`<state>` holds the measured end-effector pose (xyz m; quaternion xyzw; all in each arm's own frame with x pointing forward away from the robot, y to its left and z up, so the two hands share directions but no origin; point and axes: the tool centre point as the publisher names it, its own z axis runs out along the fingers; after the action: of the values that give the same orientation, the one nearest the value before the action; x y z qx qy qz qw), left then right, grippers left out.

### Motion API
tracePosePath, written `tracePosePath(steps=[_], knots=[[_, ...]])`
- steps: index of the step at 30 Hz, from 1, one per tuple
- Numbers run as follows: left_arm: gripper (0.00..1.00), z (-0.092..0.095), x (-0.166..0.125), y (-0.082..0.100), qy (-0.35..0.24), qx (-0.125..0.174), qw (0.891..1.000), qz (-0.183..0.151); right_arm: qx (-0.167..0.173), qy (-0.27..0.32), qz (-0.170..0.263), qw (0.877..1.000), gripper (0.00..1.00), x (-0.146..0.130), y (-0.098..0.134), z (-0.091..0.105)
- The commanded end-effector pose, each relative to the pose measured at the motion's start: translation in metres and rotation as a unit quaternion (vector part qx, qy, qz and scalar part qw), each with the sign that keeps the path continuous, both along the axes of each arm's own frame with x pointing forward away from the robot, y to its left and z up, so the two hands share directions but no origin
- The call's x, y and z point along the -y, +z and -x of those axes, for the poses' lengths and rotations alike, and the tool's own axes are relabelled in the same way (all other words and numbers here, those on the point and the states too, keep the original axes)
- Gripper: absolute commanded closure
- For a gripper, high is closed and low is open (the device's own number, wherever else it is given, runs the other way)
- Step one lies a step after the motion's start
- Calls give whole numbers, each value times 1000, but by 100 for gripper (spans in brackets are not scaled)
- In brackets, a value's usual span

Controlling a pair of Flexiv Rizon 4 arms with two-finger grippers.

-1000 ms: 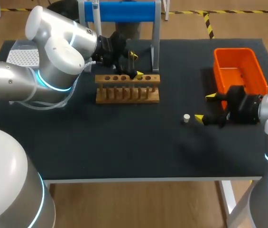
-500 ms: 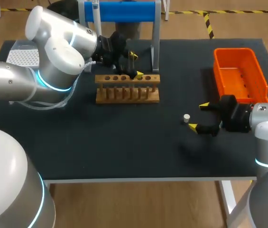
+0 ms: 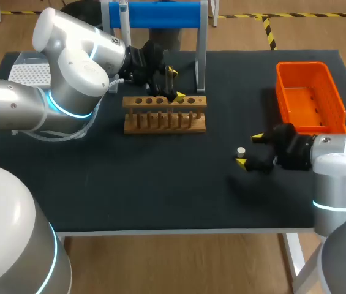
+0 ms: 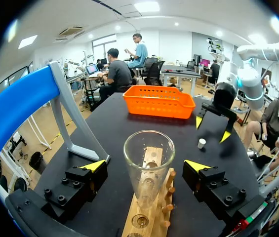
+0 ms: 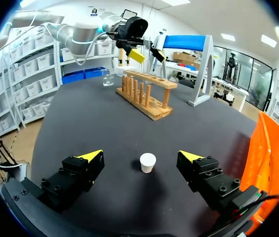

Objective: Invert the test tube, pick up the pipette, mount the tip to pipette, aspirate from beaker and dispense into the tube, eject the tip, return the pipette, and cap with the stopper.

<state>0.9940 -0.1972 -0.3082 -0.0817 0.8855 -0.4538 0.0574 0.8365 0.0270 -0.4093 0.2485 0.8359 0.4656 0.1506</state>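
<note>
Right gripper (image 3: 249, 150) spread open at the stopper (image 3: 240, 151).
The white stopper stood on the black table (image 3: 160, 177), between the right fingertips and touching neither. The left gripper (image 4: 145, 165) hung open over the wooden rack (image 3: 165, 114). The glass test tube (image 4: 148, 148) stood upright in the rack between its fingers, mouth up, ungripped.

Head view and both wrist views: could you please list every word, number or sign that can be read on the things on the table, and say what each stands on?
No text, number or sign can be read on anything on the table.
wooden rack: bare wood, no marks.
orange basket: no label showing.
white stopper: plain.
glass tube: clear, no printed scale visible.
</note>
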Motion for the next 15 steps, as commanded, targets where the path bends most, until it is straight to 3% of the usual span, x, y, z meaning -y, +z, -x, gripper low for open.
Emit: tracePosePath(steps=[1, 15], knots=[[0, -1, 0, 0, -2, -2, 1000, -1, 1, -8, -2, 1000, 0, -7, -4, -6], [0, -1, 0, 0, -2, -2, 1000, -1, 7, -27, 3, 1000, 0, -8, -10, -13]])
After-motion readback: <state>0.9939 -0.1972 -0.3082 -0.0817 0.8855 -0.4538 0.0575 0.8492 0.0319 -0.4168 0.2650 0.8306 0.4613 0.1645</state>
